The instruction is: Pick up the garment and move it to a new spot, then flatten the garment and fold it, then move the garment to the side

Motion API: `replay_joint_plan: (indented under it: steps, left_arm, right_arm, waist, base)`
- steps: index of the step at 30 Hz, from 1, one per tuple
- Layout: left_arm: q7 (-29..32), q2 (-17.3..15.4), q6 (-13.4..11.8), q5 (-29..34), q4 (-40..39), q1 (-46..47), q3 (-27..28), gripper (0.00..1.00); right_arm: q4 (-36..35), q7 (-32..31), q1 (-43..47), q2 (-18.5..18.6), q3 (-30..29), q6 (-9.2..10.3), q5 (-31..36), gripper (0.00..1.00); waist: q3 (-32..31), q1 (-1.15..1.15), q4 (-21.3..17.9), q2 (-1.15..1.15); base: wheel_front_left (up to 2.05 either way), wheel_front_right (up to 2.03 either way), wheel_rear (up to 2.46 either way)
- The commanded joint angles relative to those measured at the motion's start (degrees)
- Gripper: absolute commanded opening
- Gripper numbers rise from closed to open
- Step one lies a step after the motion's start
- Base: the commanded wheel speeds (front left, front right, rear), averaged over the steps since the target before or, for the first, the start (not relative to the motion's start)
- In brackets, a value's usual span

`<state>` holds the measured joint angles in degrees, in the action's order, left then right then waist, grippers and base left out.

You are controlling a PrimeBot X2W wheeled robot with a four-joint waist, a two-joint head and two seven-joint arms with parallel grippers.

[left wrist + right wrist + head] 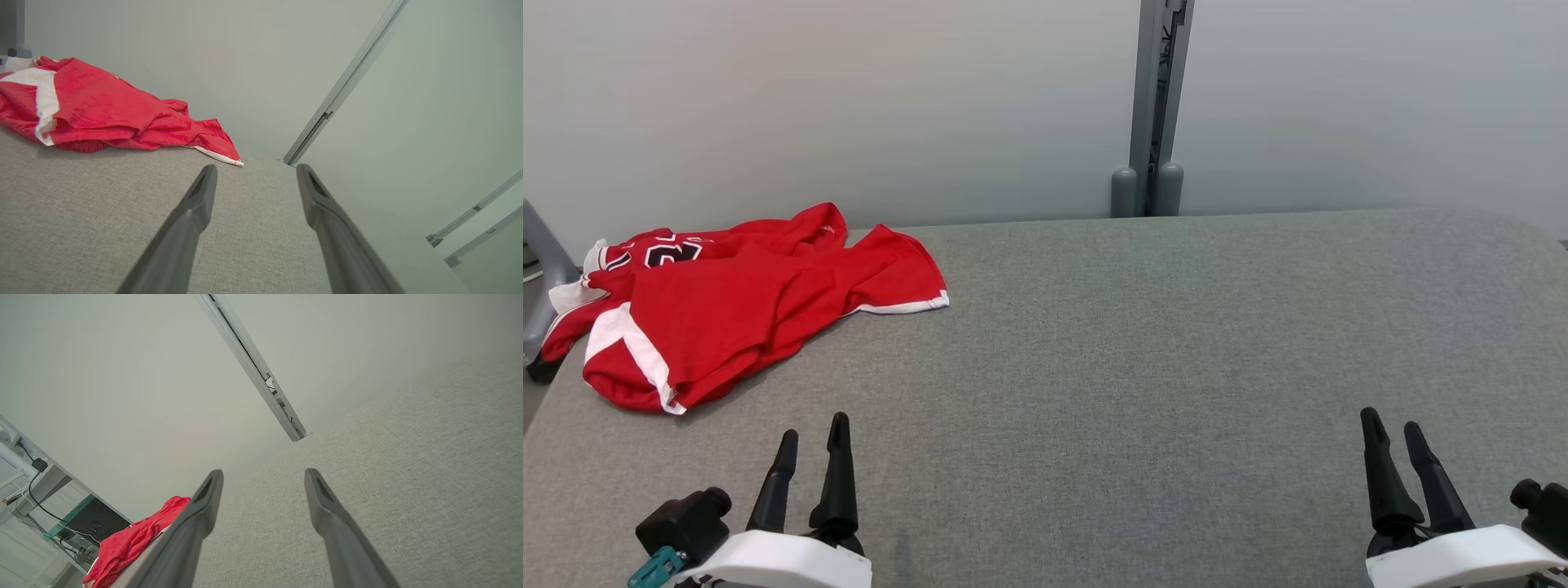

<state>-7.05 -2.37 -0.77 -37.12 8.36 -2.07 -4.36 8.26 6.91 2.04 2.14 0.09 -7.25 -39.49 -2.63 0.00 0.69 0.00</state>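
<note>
Red garment (743,302) is lying crumpled far left on the counter (1135,367); left hand (814,425) and right hand (1388,418) are hovering spread wide, empty. Pinching a raised fold is looking safest.

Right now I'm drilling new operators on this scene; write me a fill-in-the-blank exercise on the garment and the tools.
The crumpled garment is mostly ____ with white trim.
Of the left tool and right tool, it lies nearer the ____ one.
Both tools stand ____, holding nothing.
Missing words: red; left; open.
</note>
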Motion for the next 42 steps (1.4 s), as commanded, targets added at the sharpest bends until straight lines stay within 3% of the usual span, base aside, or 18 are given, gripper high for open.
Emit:
replay_joint_plan:
  steps: [1,15,42]
  left_arm:
    - [-0.45,-0.4,-0.28,1.97,-0.43,0.02,-0.1,1.0]
    - [-2.72,-0.47,-0.82,11.24,1.38,-0.59,-0.57,1.0]
    - [-6.15,-0.59,-1.89,20.89,3.8,-0.94,-0.64,1.0]
  right_arm:
    - [-0.35,0.61,0.05,0.56,-0.01,-0.3,1.74,1.0]
    - [-0.06,2.92,0.73,0.67,0.7,-0.33,11.87,1.0]
    - [-1.07,6.35,1.42,0.86,0.6,-0.34,25.19,1.0]
  waist:
    - [-0.06,0.0,0.02,0.0]
    - [-0.72,0.0,0.1,0.0]
    - [-1.46,0.0,0.32,0.0]
  base:
    - [0.0,0.0,0.0]
    - [0.0,0.0,0.0]
    - [0.0,0.0,0.0]
